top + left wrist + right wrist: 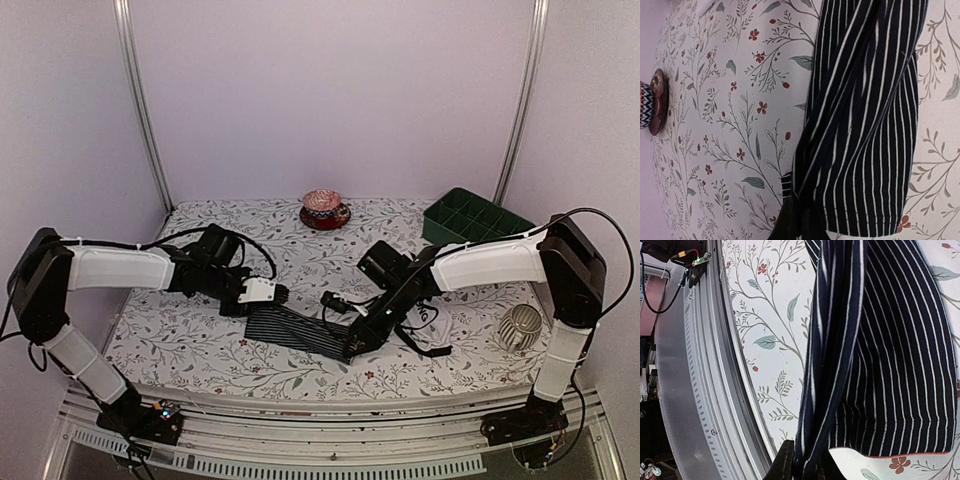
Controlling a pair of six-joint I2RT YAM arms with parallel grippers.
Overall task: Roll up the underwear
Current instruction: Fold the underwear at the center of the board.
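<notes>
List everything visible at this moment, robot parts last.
striped briefs: one, black with thin pale stripes, centre
white briefs: one, white with black trim, right of centre
cup on saucer: one, patterned cup, red saucer, far centre
compartment tray: one, green, far right
ribbed object: one, pale grey, near right
tablecloth: one, white floral, underneath everything
left gripper: one, black, jaws shut on striped briefs
right gripper: one, black, jaws part open at striped briefs

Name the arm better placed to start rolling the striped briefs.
Left, probably: the left gripper is shut on one end of the striped briefs, cloth stretching away. Whether the right gripper holds its bunched fold is unclear.
</notes>
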